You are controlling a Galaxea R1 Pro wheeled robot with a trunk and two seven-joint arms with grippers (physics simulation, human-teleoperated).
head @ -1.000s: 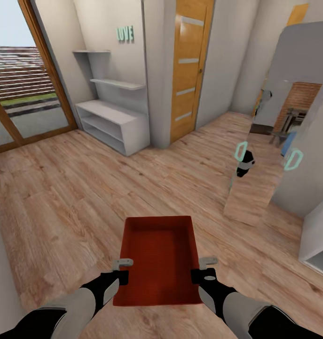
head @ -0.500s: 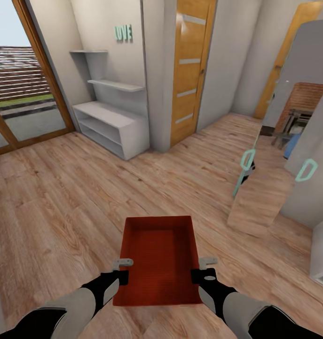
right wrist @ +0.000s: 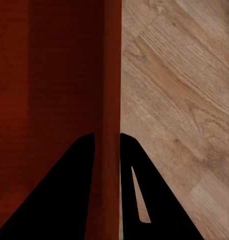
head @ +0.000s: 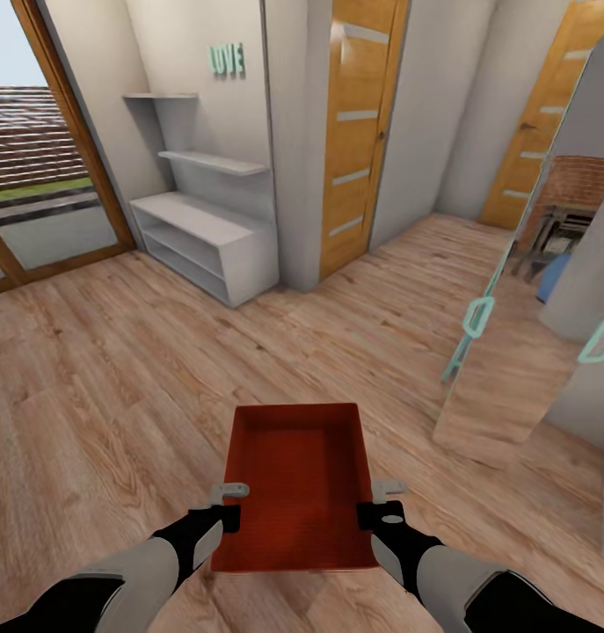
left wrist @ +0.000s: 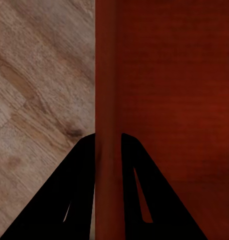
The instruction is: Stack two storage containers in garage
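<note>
One orange-red storage container (head: 294,483) hangs in front of me above the light wood-plank flooring, held level between both arms. My left gripper (head: 228,505) is shut on its left wall, and my right gripper (head: 379,503) is shut on its right wall. In the left wrist view the dark fingers (left wrist: 79,190) straddle the container's wall (left wrist: 107,90). The right wrist view has its fingers (right wrist: 74,190) clamped on the opposite wall (right wrist: 112,75). The container's inside is empty.
An orange-wood door (head: 354,132) with pale slits stands ahead, with another door (head: 548,123) at the far right. Grey shelving (head: 205,229) lines the left wall beneath the letters LOVE (head: 226,60). A mirrored cabinet door (head: 513,352) juts out on the right. Glass patio doors (head: 47,176) are at the left.
The whole view has moved forward: shelving drifted slightly left, and the far-right door came further into sight. Both grippers keep the same hold on the container.
</note>
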